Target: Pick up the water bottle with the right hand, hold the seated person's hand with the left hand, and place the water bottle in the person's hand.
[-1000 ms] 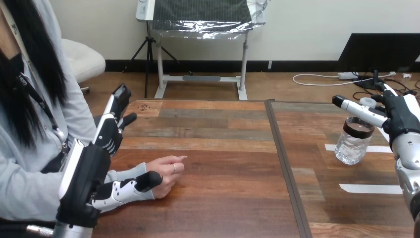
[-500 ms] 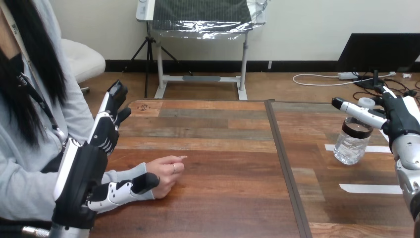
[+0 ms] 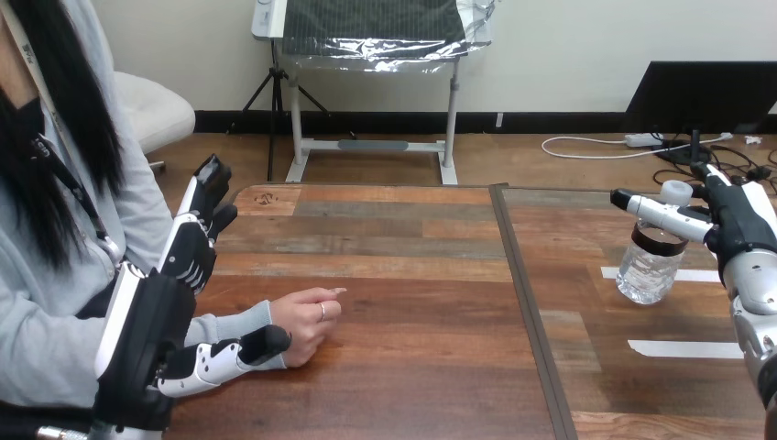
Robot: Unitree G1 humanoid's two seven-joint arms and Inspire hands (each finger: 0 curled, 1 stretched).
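Observation:
A clear water bottle point(image 3: 649, 268) with a dark band at its neck and a white cap stands upright on the table's right part. My right hand point(image 3: 747, 229) is beside it on the right. The thumb reaches straight across the front of the neck, the fingers lie behind the cap, and the hand is open. The person's hand point(image 3: 307, 316) rests loosely curled on the table at the left. My left hand point(image 3: 151, 330) is at that wrist and open. Its thumb point(image 3: 224, 357) lies along the near side of the wrist, and its fingers point(image 3: 197, 234) point up and away from it.
A dark seam point(image 3: 522, 293) runs front to back through the wooden table point(image 3: 412, 275). Two white tape strips point(image 3: 683, 348) lie on the right half near the bottle. The person sits close against the table's left edge.
My left hand has barely moved beside the wrist. My right thumb has slid slightly left across the bottle's neck. The person's hand has stayed put.

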